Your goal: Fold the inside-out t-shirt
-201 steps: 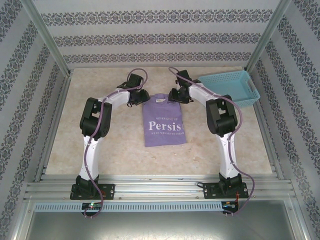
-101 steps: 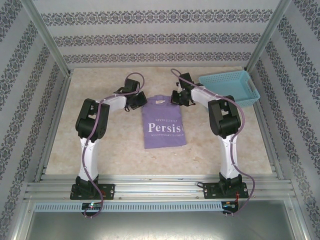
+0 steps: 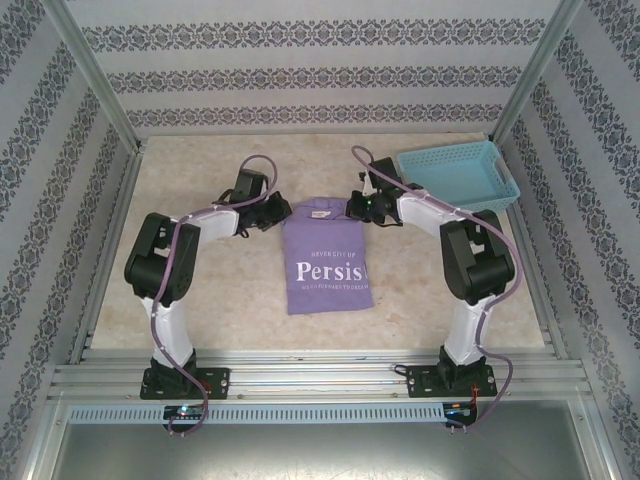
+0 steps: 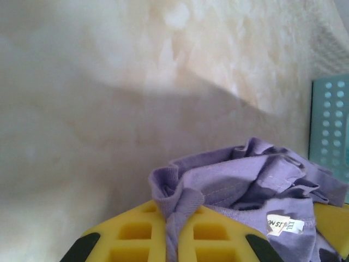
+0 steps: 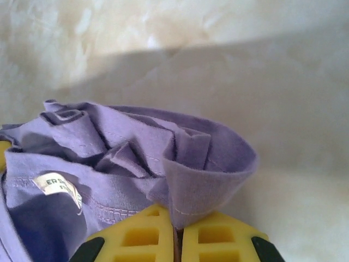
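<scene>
The lavender t-shirt (image 3: 328, 262) lies as a narrow upright panel in the middle of the table, pale lettering facing up. Its far edge is bunched and lifted between the two grippers. My left gripper (image 3: 283, 212) is shut on the far left corner; in the left wrist view, purple cloth (image 4: 256, 180) is pinched between the yellow fingers (image 4: 136, 234) of the gripper (image 4: 175, 221). My right gripper (image 3: 354, 207) is shut on the far right corner; in the right wrist view, a fold of the shirt (image 5: 207, 180) runs down between its yellow fingers (image 5: 223, 240).
A light blue lattice basket (image 3: 458, 175) stands at the back right, close behind the right arm; its wall (image 4: 330, 125) also shows in the left wrist view. Metal frame posts and patterned walls enclose the beige table (image 3: 200, 300).
Both grippers have closed on the shirt's far corners. Both arms have drawn toward the near edge, taking the shirt's far edge with them; the shirt now lies a little nearer.
</scene>
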### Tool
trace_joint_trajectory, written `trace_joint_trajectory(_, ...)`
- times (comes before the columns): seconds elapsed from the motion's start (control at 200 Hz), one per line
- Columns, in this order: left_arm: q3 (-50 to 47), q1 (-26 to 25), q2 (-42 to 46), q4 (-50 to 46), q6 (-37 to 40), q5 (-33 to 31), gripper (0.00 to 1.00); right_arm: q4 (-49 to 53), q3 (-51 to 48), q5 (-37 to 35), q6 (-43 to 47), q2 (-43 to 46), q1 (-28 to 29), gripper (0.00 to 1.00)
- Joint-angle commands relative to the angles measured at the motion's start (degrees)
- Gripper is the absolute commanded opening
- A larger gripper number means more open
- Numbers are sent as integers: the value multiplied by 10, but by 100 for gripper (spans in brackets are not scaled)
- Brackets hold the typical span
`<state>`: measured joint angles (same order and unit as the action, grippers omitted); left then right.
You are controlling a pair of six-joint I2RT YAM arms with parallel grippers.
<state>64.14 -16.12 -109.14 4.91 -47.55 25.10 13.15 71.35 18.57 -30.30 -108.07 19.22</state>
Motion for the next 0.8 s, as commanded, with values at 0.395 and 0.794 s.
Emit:
trace_joint_trajectory(0.395,41,12,53,-43,17,7,0,-16,21,-18,-7,44,9,0)
trace_joint_trajectory(0.794,379,47,48,-194,94,40,0,99,340,-21,32,24,2,0)
